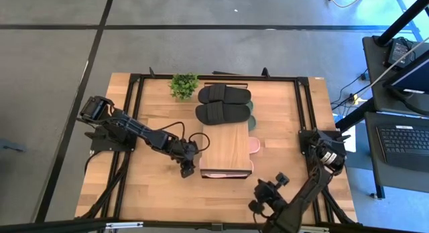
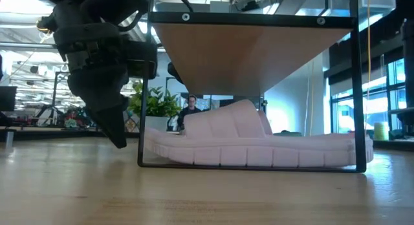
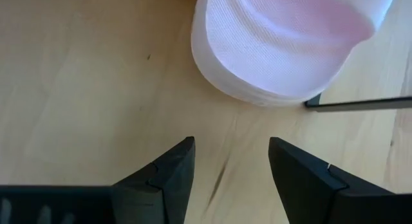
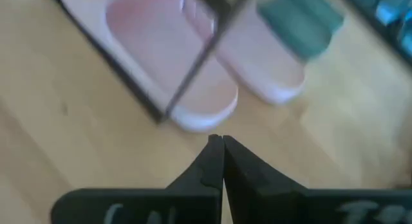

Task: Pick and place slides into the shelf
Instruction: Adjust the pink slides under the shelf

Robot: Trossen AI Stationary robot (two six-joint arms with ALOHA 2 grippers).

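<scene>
Looking down on the wooden table (image 1: 154, 186), we see the left gripper (image 1: 187, 167) at the left, pointing down at bare wood just beside the near left corner of the shelf (image 1: 226, 147); its two dark fingers (image 3: 164, 179) stand wide apart and hold nothing. Just ahead of those fingers lies the rounded end of a pale pink slide (image 3: 283, 44), close to them but not touching, with the shelf's thin dark frame foot beside it. From table height we see that pink slide (image 2: 252, 144) lying flat under the shelf's plank top. Moving right, a pair of black slides (image 1: 224, 104) rests on the far end of the shelf top, a sliver of dark green slide (image 1: 252, 119) peeks out beside them, and a second pink slide (image 1: 254, 144) shows at the shelf's right edge. A small green plant (image 1: 184, 85) stands near the far left corner of the shelf. Farther right and nearer, the right gripper (image 1: 259, 205) moves above the table near its front edge, its fingers pressed together on nothing. We can read no writing or labels anywhere. Beyond the table are a grey floor, a desk with a laptop (image 1: 402, 142), and a person (image 2: 189, 110) seated far off in a bright room.
</scene>
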